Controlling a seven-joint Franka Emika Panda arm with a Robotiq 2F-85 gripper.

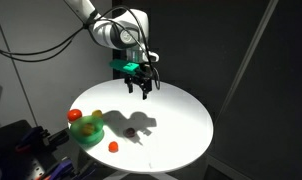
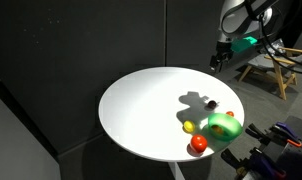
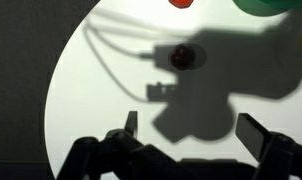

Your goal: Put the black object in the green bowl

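The jaws stand wide and empty, apparently readied to straddle the lump. The gripper (image 3: pixel 191 135) hangs high over the white table (image 1: pixel 181 115). The black object (image 3: pixel 179 57) lies in its shadow, near the green bowl (image 1: pixel 89 133) at the near left edge.

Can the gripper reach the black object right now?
Probably yes: the gripper hangs open above the table, and the black object lies in the open, apart from the green bowl, with nothing between them.
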